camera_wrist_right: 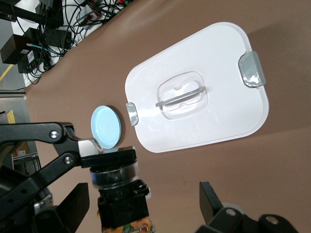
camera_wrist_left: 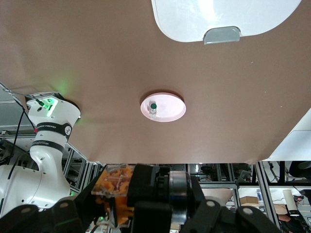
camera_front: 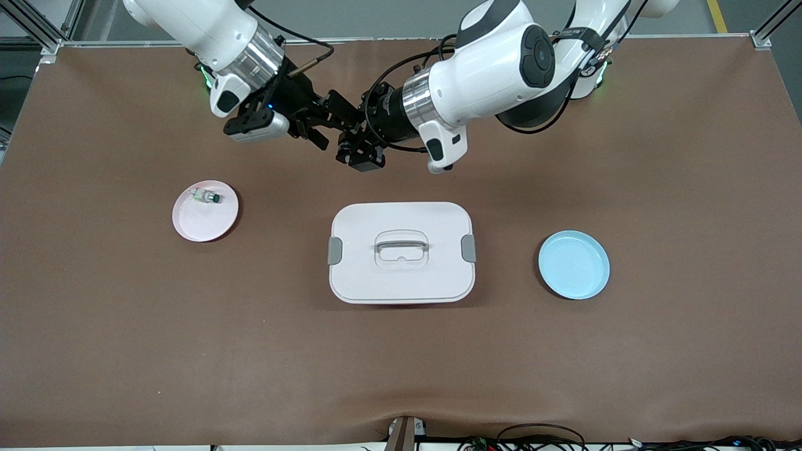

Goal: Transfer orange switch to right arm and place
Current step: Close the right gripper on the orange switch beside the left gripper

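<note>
The orange switch (camera_wrist_right: 120, 196), a black body with a silver ring and orange parts, is held in the air between the two grippers, over the table farther from the front camera than the white box. It also shows in the left wrist view (camera_wrist_left: 146, 191). My left gripper (camera_front: 349, 145) (camera_wrist_left: 160, 204) is shut on the switch. My right gripper (camera_front: 321, 122) (camera_wrist_right: 143, 206) is open, with one finger (camera_wrist_right: 73, 208) on each side of the switch's body and not touching it.
A white lidded box (camera_front: 401, 282) (camera_wrist_right: 204, 53) sits mid-table. A pink plate (camera_front: 207, 224) (camera_wrist_left: 170, 114) toward the right arm's end holds a pale part with a green tip (camera_front: 205, 196) (camera_wrist_left: 153, 108). A blue plate (camera_front: 574, 264) (camera_wrist_right: 108, 126) lies toward the left arm's end.
</note>
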Motion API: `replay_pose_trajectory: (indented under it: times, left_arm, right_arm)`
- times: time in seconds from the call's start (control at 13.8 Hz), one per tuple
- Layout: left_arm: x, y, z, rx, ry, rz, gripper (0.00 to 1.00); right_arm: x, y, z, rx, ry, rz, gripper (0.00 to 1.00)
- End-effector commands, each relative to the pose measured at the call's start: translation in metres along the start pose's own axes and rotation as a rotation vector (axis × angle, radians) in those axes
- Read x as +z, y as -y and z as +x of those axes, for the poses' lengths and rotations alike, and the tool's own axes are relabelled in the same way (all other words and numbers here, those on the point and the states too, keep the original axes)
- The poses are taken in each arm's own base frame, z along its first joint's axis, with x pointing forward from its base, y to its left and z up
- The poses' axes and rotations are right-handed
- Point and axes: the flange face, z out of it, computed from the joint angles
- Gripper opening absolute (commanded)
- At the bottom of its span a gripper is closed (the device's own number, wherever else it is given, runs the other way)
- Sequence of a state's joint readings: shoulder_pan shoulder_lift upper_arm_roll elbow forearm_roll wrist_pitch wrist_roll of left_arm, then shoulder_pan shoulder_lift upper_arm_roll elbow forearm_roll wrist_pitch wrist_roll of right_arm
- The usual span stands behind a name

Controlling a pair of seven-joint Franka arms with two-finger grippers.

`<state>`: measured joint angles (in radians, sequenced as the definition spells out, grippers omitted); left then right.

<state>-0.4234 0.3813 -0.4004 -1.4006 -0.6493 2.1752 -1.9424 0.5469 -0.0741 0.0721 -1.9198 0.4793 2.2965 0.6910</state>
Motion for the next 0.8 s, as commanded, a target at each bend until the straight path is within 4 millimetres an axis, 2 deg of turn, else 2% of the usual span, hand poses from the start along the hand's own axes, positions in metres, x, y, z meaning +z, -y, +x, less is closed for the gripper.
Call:
replay_pose_trajectory:
  times: [0.0,0.07,0.15,0.22,0.29,0.73]
  left_arm:
    - [-0.003,0.0,-0.006,0.011,0.01,-0.007,0.31]
    - [-0.003,0.0,-0.006,0.011,0.01,-0.007,0.31]
    - [-0.002,0.0,-0.005,0.01,0.009,-0.006,0.31]
    - [-0.002,0.0,-0.005,0.01,0.009,-0.006,0.31]
    - [-0.002,0.0,-0.006,0.011,0.01,-0.005,0.31]
    - [-0.003,0.0,-0.006,0.011,0.01,-0.007,0.32]
  right_arm:
    - [0.001,0.006,-0.002,0.014,0.012,0.039,1.0]
    - [0.003,0.008,-0.007,0.009,0.018,0.04,0.94]
    - [0.003,0.009,-0.007,0.007,0.018,0.039,0.59]
    - [0.003,0.009,-0.007,0.007,0.02,0.04,0.08]
    - [0.003,0.01,-0.008,0.008,0.021,0.04,0.0]
    - [0.001,0.015,-0.013,0.009,0.028,0.043,0.0]
